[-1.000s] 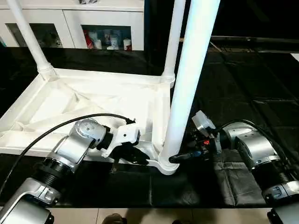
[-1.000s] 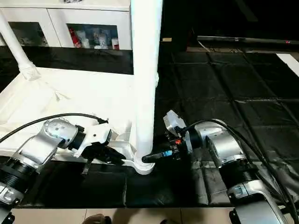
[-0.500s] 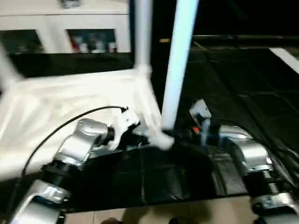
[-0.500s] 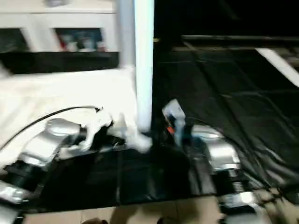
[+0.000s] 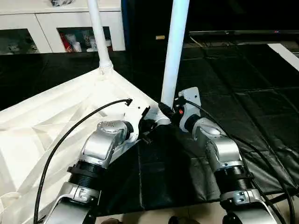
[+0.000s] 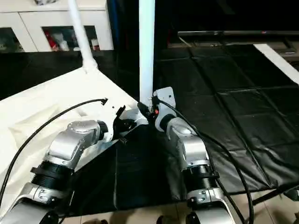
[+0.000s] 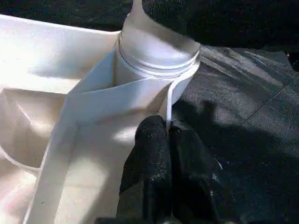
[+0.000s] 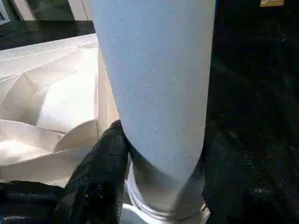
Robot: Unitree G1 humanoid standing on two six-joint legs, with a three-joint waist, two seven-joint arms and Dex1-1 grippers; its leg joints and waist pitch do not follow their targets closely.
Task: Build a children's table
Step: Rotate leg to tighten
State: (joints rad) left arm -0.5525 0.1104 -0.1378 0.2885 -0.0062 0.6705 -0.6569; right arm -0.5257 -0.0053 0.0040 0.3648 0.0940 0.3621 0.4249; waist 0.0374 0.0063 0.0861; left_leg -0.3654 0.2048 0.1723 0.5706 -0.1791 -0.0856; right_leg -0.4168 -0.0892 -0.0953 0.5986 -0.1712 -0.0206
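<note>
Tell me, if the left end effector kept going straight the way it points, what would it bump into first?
Most likely the round corner socket of the table top, where a leg is seated. The left end effector already sits at the rim below it.

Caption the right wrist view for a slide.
Right gripper closed around the upright white leg just above its corner socket on the upturned tabletop.

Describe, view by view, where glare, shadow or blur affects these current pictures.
Left eye view: glare whitens the white plastic ribbed tabletop. Left wrist view: bright highlights on the round corner socket, shadow on the black mat. Right wrist view: the long white tapered tube leg looms close, soft.
</note>
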